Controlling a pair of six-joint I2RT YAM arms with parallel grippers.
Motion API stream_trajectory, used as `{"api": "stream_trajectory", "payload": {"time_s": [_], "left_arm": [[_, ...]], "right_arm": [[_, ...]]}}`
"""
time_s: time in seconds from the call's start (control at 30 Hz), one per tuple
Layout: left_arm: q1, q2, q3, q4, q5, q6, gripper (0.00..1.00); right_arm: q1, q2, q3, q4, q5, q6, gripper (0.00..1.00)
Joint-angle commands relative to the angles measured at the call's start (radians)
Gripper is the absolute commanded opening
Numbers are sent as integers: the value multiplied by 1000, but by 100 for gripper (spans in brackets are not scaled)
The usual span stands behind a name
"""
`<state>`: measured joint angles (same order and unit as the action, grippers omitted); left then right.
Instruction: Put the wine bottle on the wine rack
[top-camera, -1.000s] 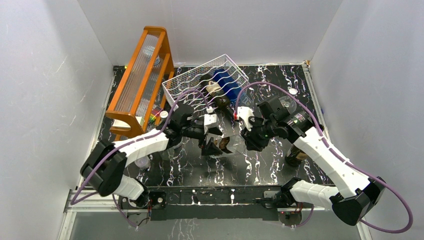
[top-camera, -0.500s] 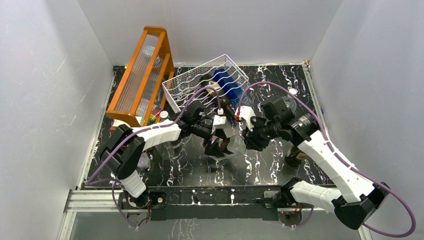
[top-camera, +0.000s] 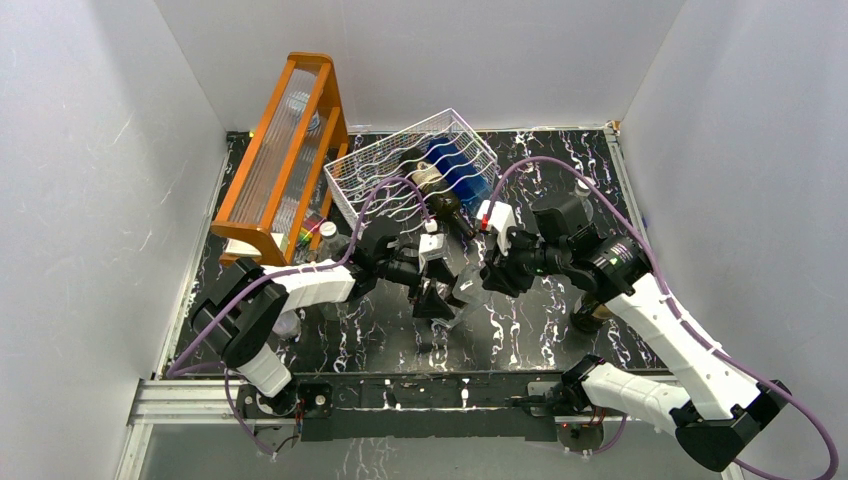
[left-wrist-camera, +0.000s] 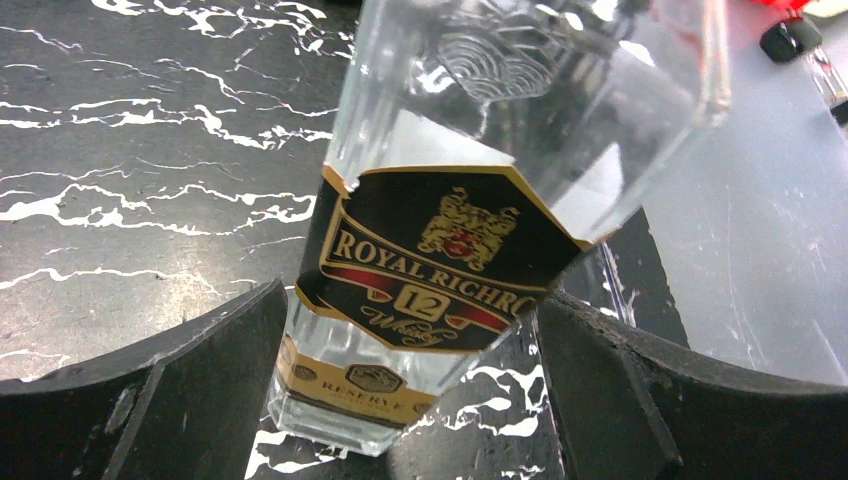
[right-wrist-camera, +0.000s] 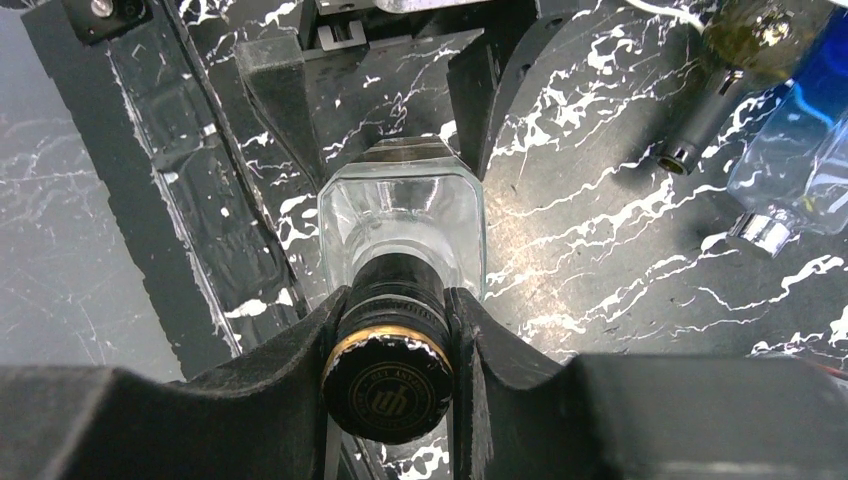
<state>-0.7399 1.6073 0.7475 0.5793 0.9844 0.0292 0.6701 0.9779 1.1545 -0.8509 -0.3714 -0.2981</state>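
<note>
The wine bottle (top-camera: 462, 290) is clear and square-sided, with a black and gold label (left-wrist-camera: 430, 250) and a black cap (right-wrist-camera: 388, 385). It hangs tilted just above the table's middle. My right gripper (right-wrist-camera: 395, 320) is shut on its neck below the cap. My left gripper (left-wrist-camera: 412, 295) is open and straddles the bottle's lower body, its fingers (left-wrist-camera: 200, 370) close on either side. From above, the left gripper (top-camera: 437, 300) and right gripper (top-camera: 492, 280) face each other. The white wire wine rack (top-camera: 385, 165) stands behind them, holding a dark bottle (top-camera: 437, 190) and a blue bottle (top-camera: 460, 165).
A tall orange wooden frame (top-camera: 285, 150) stands at the back left, with small bottles (top-camera: 325, 232) at its foot. A clear bottle (top-camera: 285, 325) lies near the left arm. A dark object (top-camera: 590, 315) sits beside the right arm. Purple cables loop over both arms.
The left arm has reached further right, bringing its jaws around the bottle's base. The right wrist has shifted slightly up and forward, still holding the neck.
</note>
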Motion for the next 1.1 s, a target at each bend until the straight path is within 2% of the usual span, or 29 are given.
{"api": "stream_trajectory", "payload": {"time_s": [0.0, 0.27, 0.33, 0.4, 0.47, 0.53, 0.67, 0.77, 0.83, 1.07], "left_arm": [[-9, -49, 5, 166, 45, -45, 95], [-6, -80, 17, 129, 212, -14, 90], [-4, -95, 43, 62, 289, 9, 90], [-4, -104, 89, -103, 339, 105, 88], [-4, -114, 117, -230, 338, 189, 86], [-4, -134, 114, -245, 311, 210, 83], [-4, -161, 87, -131, 263, 145, 81], [-4, -169, 46, 52, 192, 23, 91], [-5, -164, 31, 132, 172, -28, 93], [-39, -119, 16, 223, 3, -109, 93]], "right_arm": [[5, -63, 51, 205, -85, 30, 0], [6, -89, 113, 195, -128, 31, 0], [6, -102, 128, 214, -139, 41, 0], [5, -126, 136, 254, -155, 59, 0], [6, -143, 137, 292, -165, 75, 0], [6, -155, 136, 320, -165, 87, 0], [5, -160, 137, 347, -165, 108, 0], [6, -162, 141, 369, -162, 122, 0], [6, -162, 142, 382, -159, 132, 0], [5, -141, 132, 405, -110, 174, 0]]}}
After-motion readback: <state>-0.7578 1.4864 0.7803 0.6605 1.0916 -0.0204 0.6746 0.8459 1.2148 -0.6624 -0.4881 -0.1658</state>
